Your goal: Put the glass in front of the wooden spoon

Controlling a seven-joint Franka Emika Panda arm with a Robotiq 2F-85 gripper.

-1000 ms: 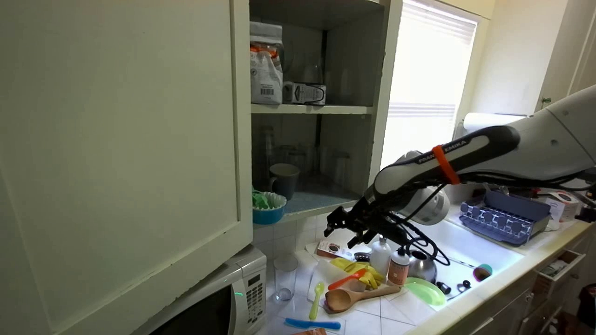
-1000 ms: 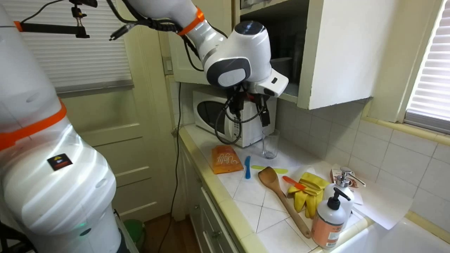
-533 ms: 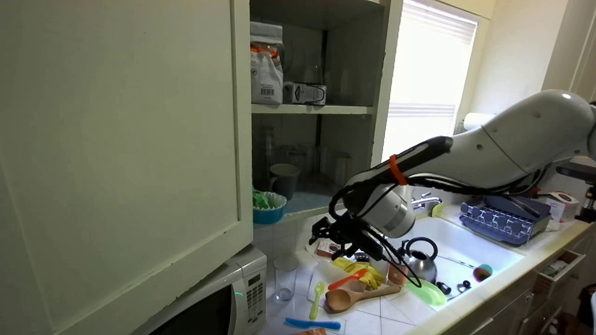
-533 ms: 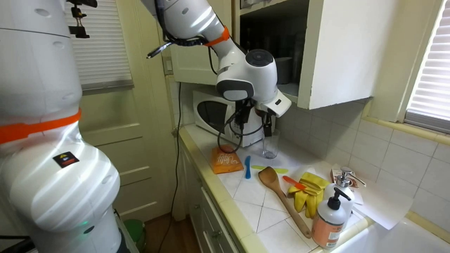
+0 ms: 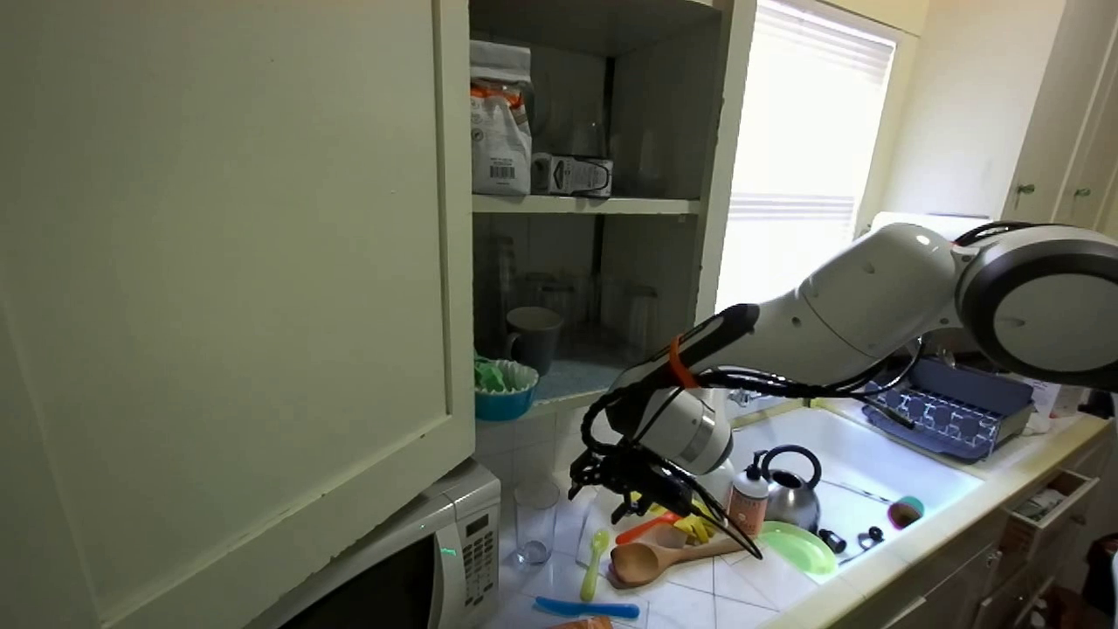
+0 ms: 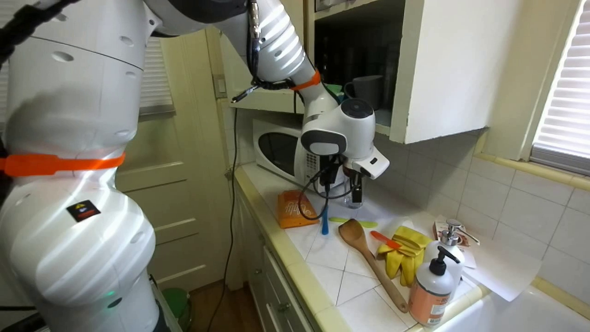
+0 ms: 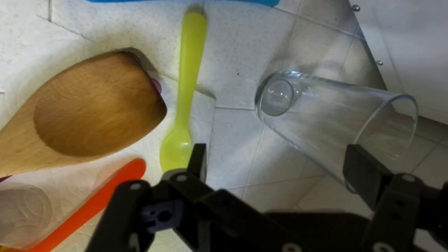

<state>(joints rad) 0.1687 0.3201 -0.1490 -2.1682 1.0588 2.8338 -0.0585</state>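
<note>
The clear tall glass (image 5: 534, 522) stands upright on the tiled counter beside the microwave. It is partly behind my gripper in an exterior view (image 6: 347, 199) and lies at the right in the wrist view (image 7: 315, 108). The wooden spoon (image 5: 640, 563) lies on the counter; its broad end also shows in an exterior view (image 6: 353, 233) and at the left in the wrist view (image 7: 87, 108). My gripper (image 7: 278, 159) is open and empty above the counter, close to the glass. In the wrist view its right finger overlaps the glass's rim; I cannot tell whether they touch.
A yellow-green spoon (image 7: 187, 80) lies between the wooden spoon and the glass. A blue knife (image 5: 587, 609), an orange packet (image 6: 297, 210), yellow gloves (image 6: 405, 251) and soap bottles (image 6: 433, 290) are on the counter. The microwave (image 6: 281, 147) and open cabinet (image 6: 412, 69) bound the space.
My arm has reached lower and further toward the glass; the gripper has come down from cabinet-shelf height to near the glass. It stays open. The glass and wooden spoon have not moved.
</note>
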